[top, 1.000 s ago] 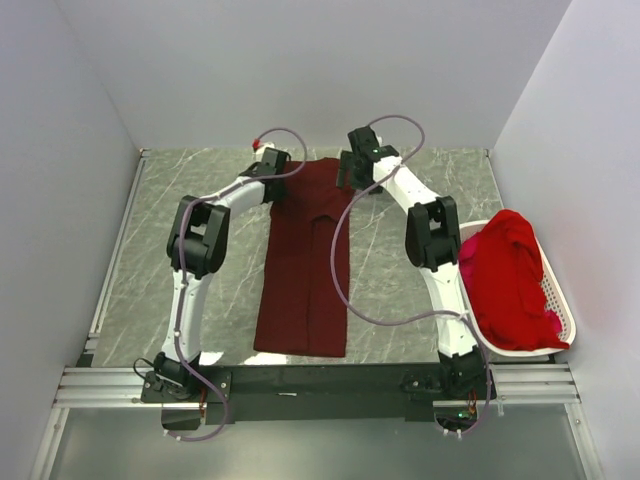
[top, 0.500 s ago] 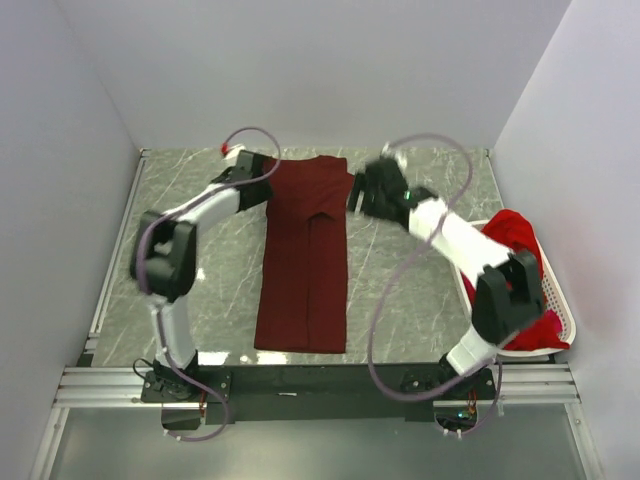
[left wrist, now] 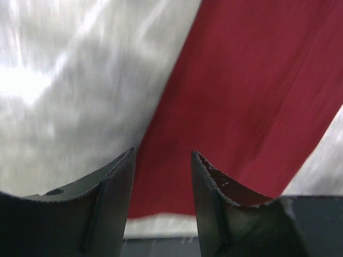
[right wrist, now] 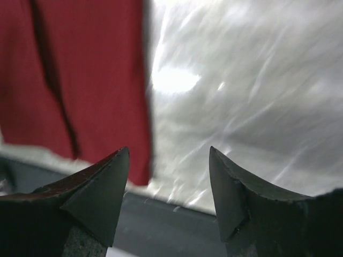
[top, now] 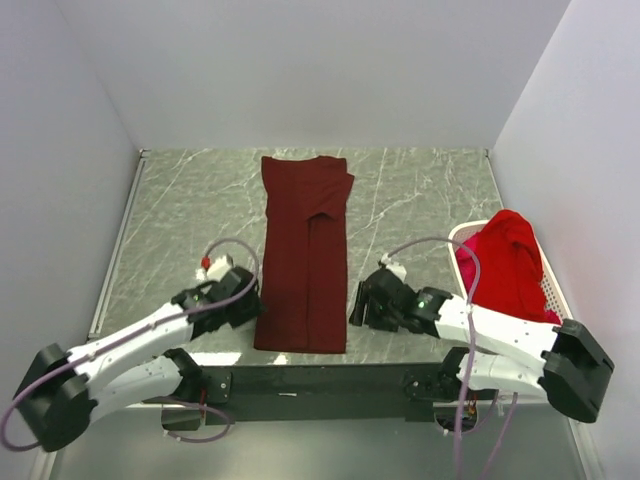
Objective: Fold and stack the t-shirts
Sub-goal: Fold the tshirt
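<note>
On the marbled worktop (top: 420, 200) the maroon t-shirt (top: 305, 260) is laid in a long strip. Being soft and limp, it is best pinched at its near corners. The left end effector (top: 243, 300) and right end effector (top: 362, 305) are spread, empty.

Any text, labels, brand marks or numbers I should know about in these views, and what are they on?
None can be read.
The maroon t-shirt, the red t-shirts and the white basket are plain, with no print or tag showing.
Both wrist views are too blurred to show fine lettering.
</note>
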Action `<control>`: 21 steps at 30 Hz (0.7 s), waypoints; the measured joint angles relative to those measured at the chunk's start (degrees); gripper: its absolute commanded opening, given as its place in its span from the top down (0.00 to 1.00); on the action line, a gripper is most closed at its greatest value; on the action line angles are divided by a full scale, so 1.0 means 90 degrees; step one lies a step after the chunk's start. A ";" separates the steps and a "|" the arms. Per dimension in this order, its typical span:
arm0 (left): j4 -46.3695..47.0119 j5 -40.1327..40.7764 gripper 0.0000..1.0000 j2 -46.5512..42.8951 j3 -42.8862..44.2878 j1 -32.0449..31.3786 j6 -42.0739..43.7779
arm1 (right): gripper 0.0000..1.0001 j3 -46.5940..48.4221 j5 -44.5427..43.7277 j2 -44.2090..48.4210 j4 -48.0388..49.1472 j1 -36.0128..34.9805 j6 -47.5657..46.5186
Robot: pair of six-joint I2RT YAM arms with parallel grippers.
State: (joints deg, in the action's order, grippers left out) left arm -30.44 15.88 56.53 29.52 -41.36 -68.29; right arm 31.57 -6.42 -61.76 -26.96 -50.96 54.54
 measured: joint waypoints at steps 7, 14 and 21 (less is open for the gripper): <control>-0.0430 -0.0104 0.48 -0.1022 -0.0981 -0.0950 -0.1246 | 0.37 -0.0398 0.0078 -0.0017 0.0376 -0.1035 0.1256; -0.0262 -0.0185 0.51 -0.1066 -0.1105 -0.1197 -0.1719 | 0.40 -0.0534 0.0097 -0.0478 0.0872 -0.1406 0.2093; -0.0287 -0.0202 0.57 -0.1258 -0.1253 -0.1307 -0.1940 | 0.42 -0.0554 0.0102 -0.0712 0.1314 -0.1528 0.2489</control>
State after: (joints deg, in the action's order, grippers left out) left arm -33.01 14.06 45.21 18.24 -53.12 -85.76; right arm 26.59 -5.50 -68.16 -15.14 -64.71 76.95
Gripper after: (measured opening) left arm 0.442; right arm 0.578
